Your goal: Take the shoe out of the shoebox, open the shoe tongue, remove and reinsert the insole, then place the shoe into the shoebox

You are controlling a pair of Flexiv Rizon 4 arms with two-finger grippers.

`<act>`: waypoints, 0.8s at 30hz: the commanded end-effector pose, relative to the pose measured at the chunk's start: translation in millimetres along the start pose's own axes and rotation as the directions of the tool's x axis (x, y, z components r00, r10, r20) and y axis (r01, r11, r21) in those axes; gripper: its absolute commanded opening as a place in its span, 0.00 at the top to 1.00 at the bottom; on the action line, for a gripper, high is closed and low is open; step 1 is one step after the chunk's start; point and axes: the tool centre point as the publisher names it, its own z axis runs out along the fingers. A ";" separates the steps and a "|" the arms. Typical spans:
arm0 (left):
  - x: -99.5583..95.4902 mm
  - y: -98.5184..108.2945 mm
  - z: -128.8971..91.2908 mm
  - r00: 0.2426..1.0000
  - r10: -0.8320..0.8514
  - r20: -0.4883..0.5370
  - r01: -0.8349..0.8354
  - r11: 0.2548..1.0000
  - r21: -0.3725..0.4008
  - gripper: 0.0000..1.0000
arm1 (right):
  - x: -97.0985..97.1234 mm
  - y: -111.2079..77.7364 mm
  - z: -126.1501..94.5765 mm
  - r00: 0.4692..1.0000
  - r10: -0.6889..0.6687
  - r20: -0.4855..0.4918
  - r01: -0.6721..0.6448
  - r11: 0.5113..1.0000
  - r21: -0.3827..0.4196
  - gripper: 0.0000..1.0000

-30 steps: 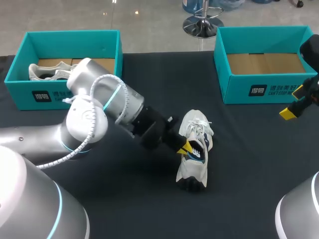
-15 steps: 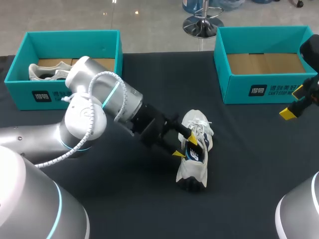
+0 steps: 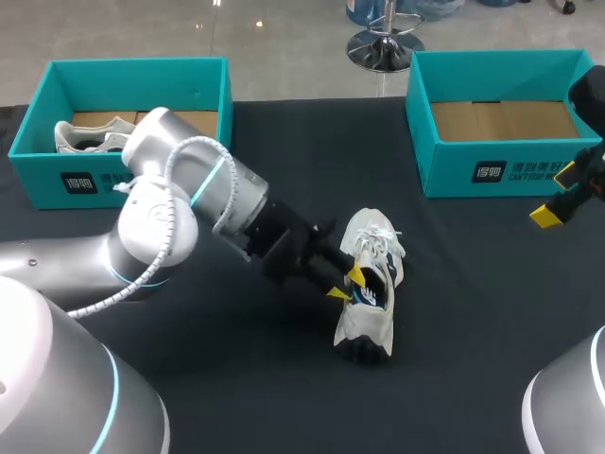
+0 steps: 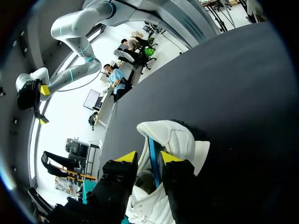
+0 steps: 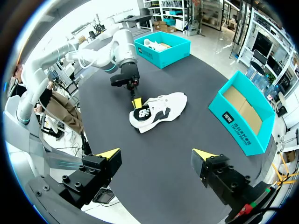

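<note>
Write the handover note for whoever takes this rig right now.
Left gripper: at the shoe's opening; grip unclear.
Right gripper: open, empty, off at the table's right edge.
Shoe: upright, mid-table. Left box holds a second shoe; right box is empty.
Done: shoe out of its box.
Left: open tongue, insole out and back, shoe into box.

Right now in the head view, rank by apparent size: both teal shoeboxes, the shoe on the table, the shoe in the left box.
1. left shoebox and right shoebox: look alike, unranked.
2. shoe on the table.
3. shoe in the left box, farther away.
</note>
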 end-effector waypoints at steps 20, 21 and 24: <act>1.3 2.4 10.6 0.999 0.005 -0.034 -0.004 1.000 0.015 1.00 | -2.1 2.4 0.5 1.000 0.000 -0.003 0.000 1.000 0.006 0.00; 1.4 2.4 10.6 0.999 0.005 -0.035 -0.005 1.000 0.015 1.00 | -2.1 2.4 0.5 1.000 0.000 -0.003 0.000 1.000 0.006 0.00; 1.1 2.7 10.9 0.999 0.013 -0.039 -0.013 1.000 0.016 1.00 | -2.1 2.4 0.5 1.000 0.000 -0.003 0.000 1.000 0.006 0.00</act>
